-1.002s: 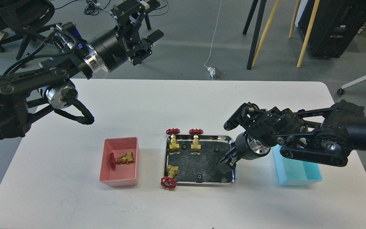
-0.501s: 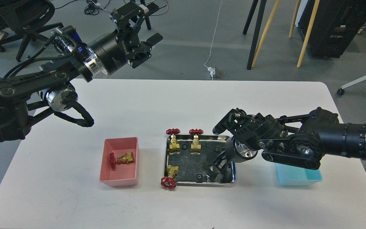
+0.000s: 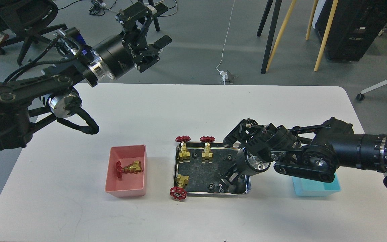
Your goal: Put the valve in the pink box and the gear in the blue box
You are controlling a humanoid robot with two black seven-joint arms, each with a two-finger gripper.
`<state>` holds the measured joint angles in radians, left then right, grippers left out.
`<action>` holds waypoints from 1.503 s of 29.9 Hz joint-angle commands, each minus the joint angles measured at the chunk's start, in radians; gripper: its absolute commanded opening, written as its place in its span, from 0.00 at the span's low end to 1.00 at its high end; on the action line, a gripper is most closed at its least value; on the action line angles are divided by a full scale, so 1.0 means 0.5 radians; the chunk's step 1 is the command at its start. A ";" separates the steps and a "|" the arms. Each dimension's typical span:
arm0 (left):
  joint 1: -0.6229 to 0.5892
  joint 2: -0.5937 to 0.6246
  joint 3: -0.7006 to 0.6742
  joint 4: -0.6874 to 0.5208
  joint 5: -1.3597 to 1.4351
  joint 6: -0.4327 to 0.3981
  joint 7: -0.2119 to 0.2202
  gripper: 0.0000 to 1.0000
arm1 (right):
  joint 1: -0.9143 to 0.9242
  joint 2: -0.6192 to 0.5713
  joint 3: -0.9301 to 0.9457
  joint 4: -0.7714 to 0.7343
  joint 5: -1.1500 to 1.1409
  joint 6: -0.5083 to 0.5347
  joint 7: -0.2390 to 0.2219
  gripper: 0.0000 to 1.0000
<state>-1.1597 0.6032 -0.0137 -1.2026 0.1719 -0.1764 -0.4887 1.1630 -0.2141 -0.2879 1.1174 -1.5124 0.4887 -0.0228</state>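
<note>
Reaching across the white table (image 3: 186, 107), the right arm had pushed further over the steel tray (image 3: 176, 168) than a second before, lowering the right gripper (image 3: 226, 180) beside a gear (image 3: 210, 187), likely for a pick; its opening could not be judged. The blue box (image 3: 314, 189) sat half-hidden. One valve (image 3: 128, 167) lay in the pink box (image 3: 126, 188). The left gripper (image 3: 153, 37) hung released.

A shiny mirror-like steel tray (image 3: 176, 168) holds brass-looking valves (image 3: 183, 153) with red handwheels, beside a matt pink box (image 3: 126, 188) and a blue box (image 3: 314, 190), both seemingly smooth plastic, on a matt white table (image 3: 186, 107).
</note>
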 commanded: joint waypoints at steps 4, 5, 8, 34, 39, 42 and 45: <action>0.028 -0.001 -0.003 0.000 0.000 0.000 0.000 0.88 | -0.016 -0.001 -0.001 -0.029 0.000 0.000 0.000 0.58; 0.028 -0.001 -0.003 0.000 0.000 0.000 0.000 0.88 | -0.016 -0.001 -0.001 -0.041 0.000 0.000 0.000 0.58; 0.031 -0.001 -0.003 0.000 0.000 0.000 0.000 0.88 | -0.028 0.014 0.002 -0.060 0.000 0.000 0.000 0.58; 0.052 0.012 -0.003 0.000 0.000 0.000 0.000 0.88 | -0.022 0.048 -0.072 -0.044 0.000 0.000 -0.003 0.56; 0.055 0.012 -0.003 0.003 0.000 0.000 0.000 0.89 | -0.025 0.042 -0.075 -0.044 0.000 0.000 -0.003 0.56; 0.055 0.012 -0.003 0.003 0.000 0.000 0.000 0.89 | -0.025 0.042 -0.075 -0.044 0.000 0.000 -0.003 0.56; 0.067 0.012 -0.003 0.003 0.000 0.000 0.000 0.89 | -0.025 0.042 -0.075 -0.044 0.000 0.000 -0.003 0.54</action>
<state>-1.1304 0.6094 -0.0155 -1.2013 0.1718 -0.1764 -0.4887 1.1507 -0.1932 -0.3251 1.0953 -1.5125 0.4887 -0.0246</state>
